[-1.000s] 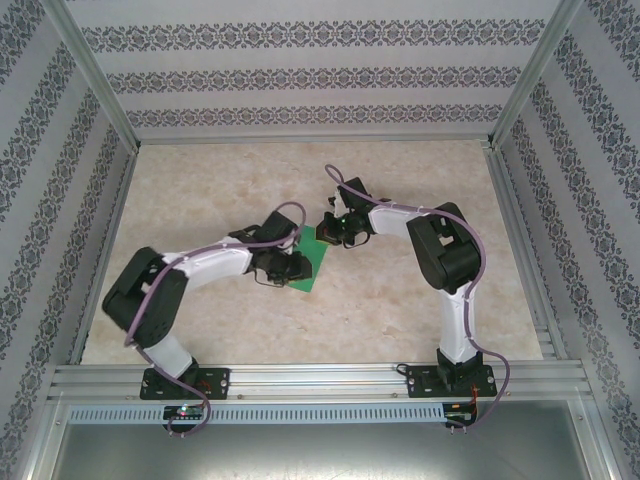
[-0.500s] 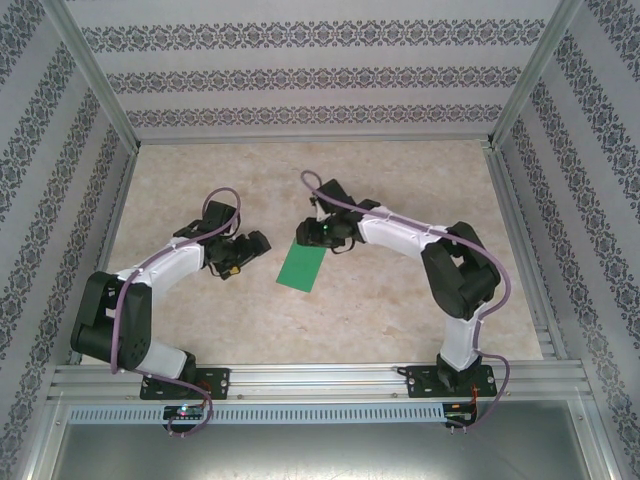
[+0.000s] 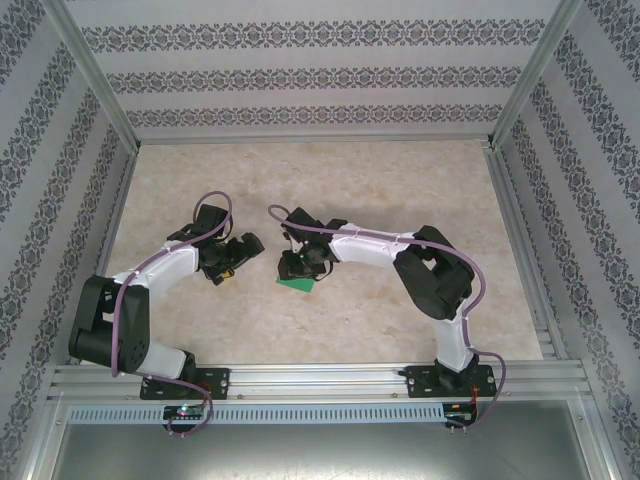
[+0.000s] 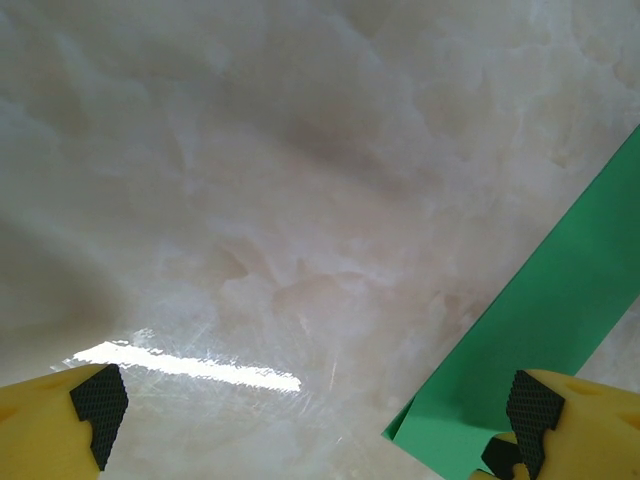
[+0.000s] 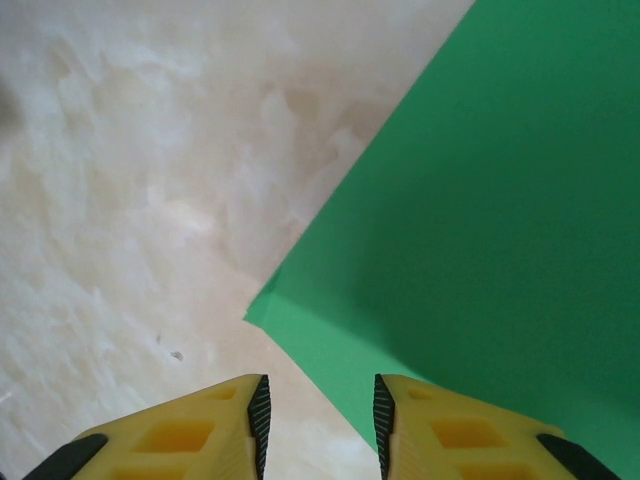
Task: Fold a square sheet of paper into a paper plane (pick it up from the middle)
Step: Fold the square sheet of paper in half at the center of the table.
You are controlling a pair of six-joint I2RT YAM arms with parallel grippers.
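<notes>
- The paper lies flat in the middle of the table, with what looks like a doubled edge at its left corner.
- The right gripper hovers low over that corner, jaws narrowly parted, grasping nothing.
- The left gripper hangs just left, jaws released wide.
- The next crease likely needs one gripper pinning the paper while edges stay aligned.

Thin bright green sheet of paper, plain, no marks, lying on pale marbled tabletop, approx. mid-table, slightly left of centre. From above, just a small green patch shows, rest covered. Close up: straight crisp edges meet at a sharp corner; lighter band along one edge, poss. a folded layer.
</notes>
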